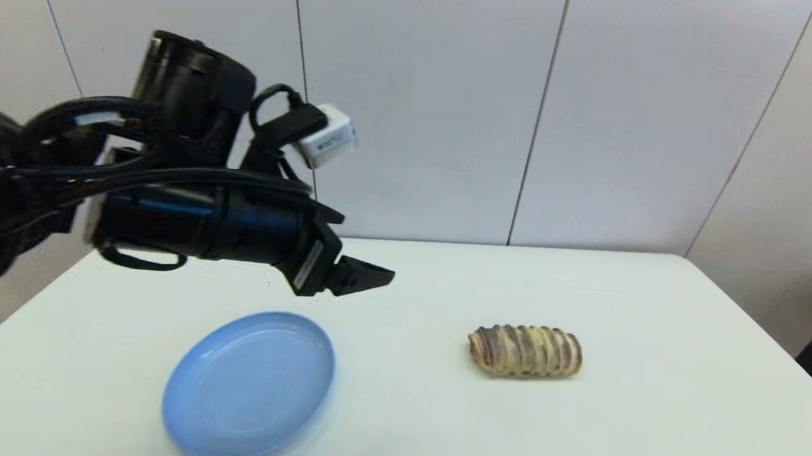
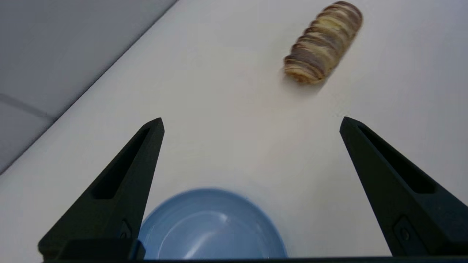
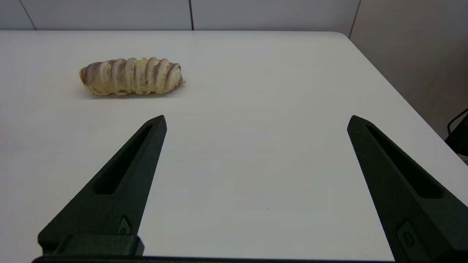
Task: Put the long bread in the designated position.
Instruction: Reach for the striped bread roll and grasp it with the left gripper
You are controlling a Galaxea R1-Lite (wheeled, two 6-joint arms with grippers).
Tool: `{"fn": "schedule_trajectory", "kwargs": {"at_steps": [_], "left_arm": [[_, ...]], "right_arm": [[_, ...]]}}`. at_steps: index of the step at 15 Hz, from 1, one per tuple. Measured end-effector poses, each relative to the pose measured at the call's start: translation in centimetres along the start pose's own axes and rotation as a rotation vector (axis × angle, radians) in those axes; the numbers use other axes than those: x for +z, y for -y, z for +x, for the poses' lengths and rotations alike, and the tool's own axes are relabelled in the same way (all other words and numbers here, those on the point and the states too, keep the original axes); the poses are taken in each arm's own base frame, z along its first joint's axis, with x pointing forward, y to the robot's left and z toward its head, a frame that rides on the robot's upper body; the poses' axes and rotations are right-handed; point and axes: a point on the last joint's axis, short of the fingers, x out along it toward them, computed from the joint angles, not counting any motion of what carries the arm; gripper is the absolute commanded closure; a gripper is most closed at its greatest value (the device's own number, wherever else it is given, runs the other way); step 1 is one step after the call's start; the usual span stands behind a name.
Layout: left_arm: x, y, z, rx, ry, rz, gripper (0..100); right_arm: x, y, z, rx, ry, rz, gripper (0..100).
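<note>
**Operator:** Long bread (image 1: 525, 351) is where I'm looking first. It lies on the white worktop (image 1: 646, 421), right of centre, its long axis running left to right across the scene. Nothing touches it.

**Second:** Which arm do you count as nearer?

**Operator:** Hard to say outright. The left gripper (image 1: 365, 276) hangs above the worktop beyond the far edge of the blue plate (image 1: 248, 384), jaws released and holding nothing, and the loaf lies to its right and a little nearer to me. Through the left wrist camera the bread (image 2: 323, 42) sits well ahead of the left gripper (image 2: 252, 122), off toward 1 side, lying at a slant. The right gripper (image 3: 256, 120) is out of the head view, also spread wide and empty, and the loaf (image 3: 131, 76) lies ahead of it, off to the left, broadside on.

**Second:** So the grip?

**Operator:** I judge the jaws should close across the short width, so the left wrist would need to turn to square up.

**Second:** Surface?

**Operator:** Tan crust, oblong, dark brown crosswise ridges; I'd expect some give under pressure. The plate is smooth, shallow, round, and stands well apart from the loaf, to its left.
</note>
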Motion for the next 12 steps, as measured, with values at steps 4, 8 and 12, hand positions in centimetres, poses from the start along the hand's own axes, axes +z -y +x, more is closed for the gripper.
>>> {"fn": "schedule_trajectory", "kwargs": {"at_steps": [4,8,12], "left_arm": [[1.5,1.0,5.8,-0.186,0.0,0.078,0],[2.1,2.2,10.9,-0.29,0.011,0.177,0],[2.5,4.0,15.3,-0.39,0.037,0.245,0]], "right_arm": [[0.0,0.0,0.0,0.0,0.0,0.0,0],[0.0,0.0,0.0,-0.001,0.0,0.0,0],[0.0,0.0,0.0,0.0,0.0,0.0,0]]}}
